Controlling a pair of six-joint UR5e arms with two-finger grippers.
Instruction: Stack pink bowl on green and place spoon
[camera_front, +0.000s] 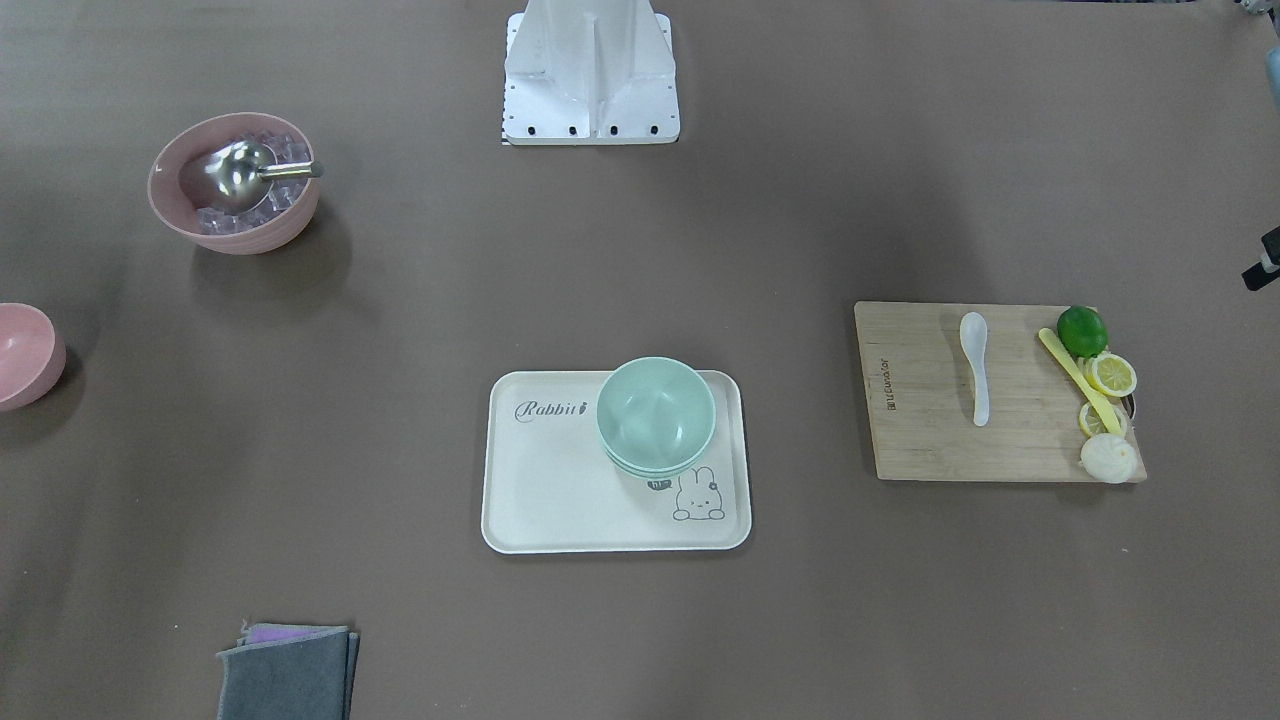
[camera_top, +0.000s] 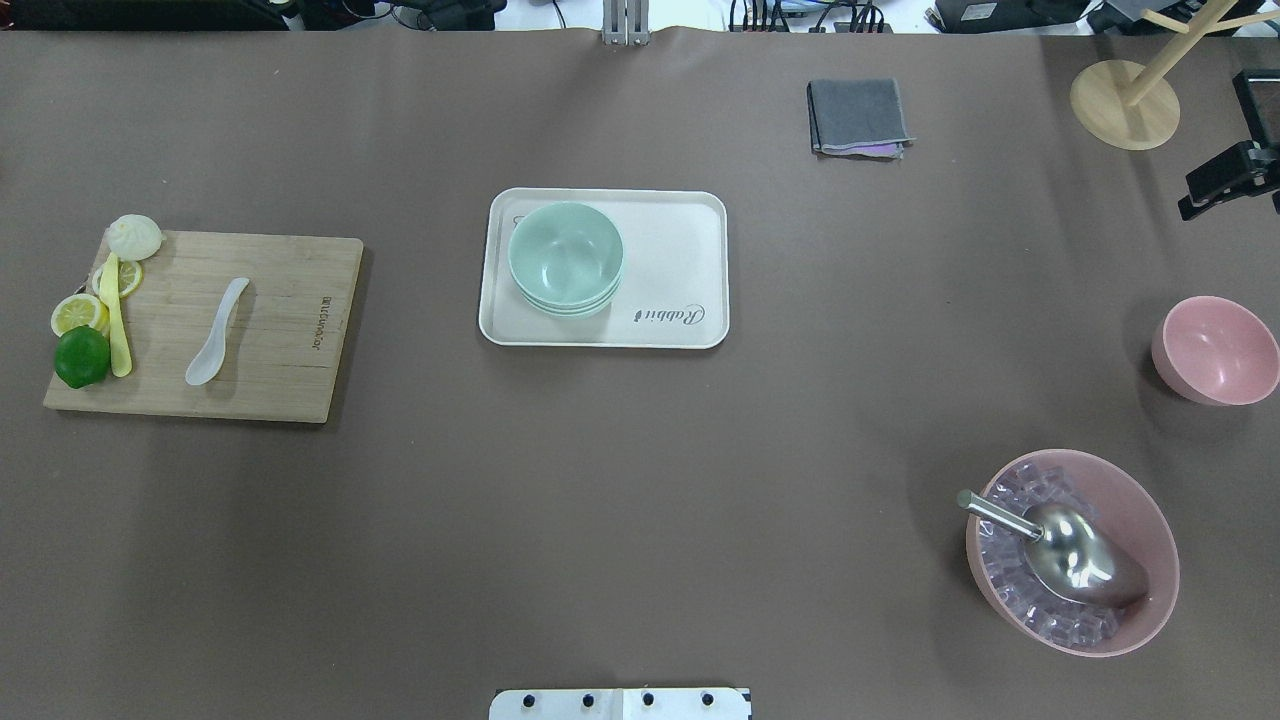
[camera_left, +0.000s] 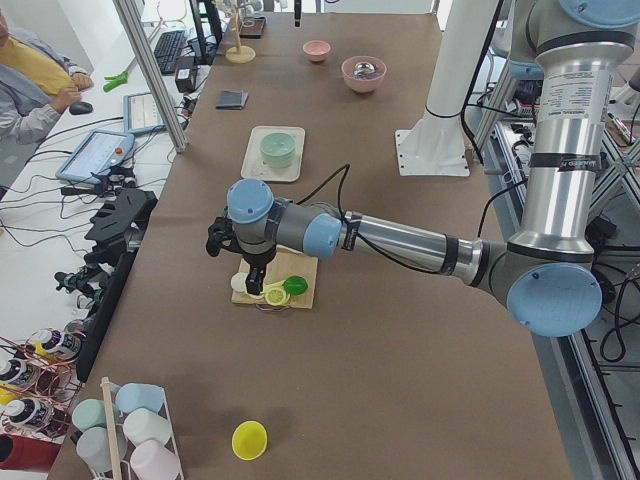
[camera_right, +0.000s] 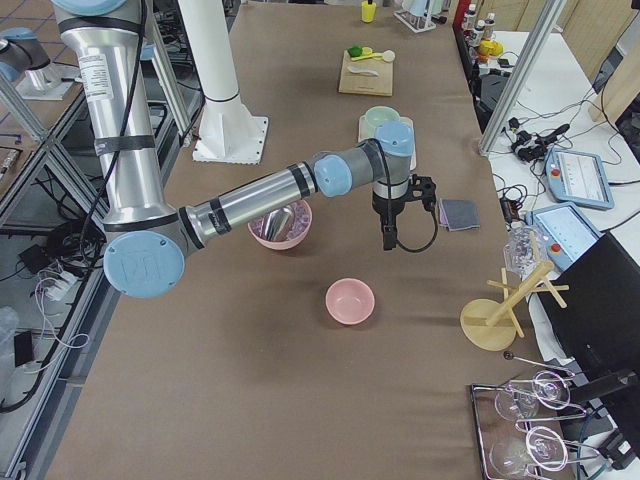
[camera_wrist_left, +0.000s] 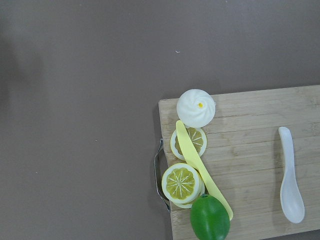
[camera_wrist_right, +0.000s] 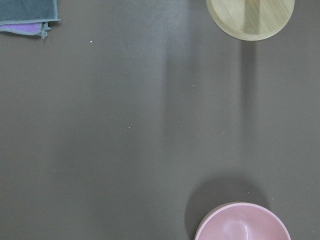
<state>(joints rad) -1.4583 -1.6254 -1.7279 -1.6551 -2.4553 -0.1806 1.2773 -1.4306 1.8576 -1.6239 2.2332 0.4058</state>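
Nearest the front-facing camera, a folded grey cloth lies on the surface. The empty pink bowl stands upright at my right edge, well apart from the green bowl. The green bowl tops a nested green stack at one end of the cream tray. The white spoon lies flat on the cutting board, near a yellow knife, a lime and lemon slices.

My right end effector hangs above the surface beside the pink bowl, not over it. My left end effector hangs at the board's fruit end. I cannot tell whether either is spread or pressed together.

Risks, as I judge them:
- I could mistake the ice-filled pink bowl, with its metal scoop, for the target.
- A rim pinch could slip on the smooth bowl wall.
- The thin spoon could skid along the board.
- An off-centre release could tilt the stack.
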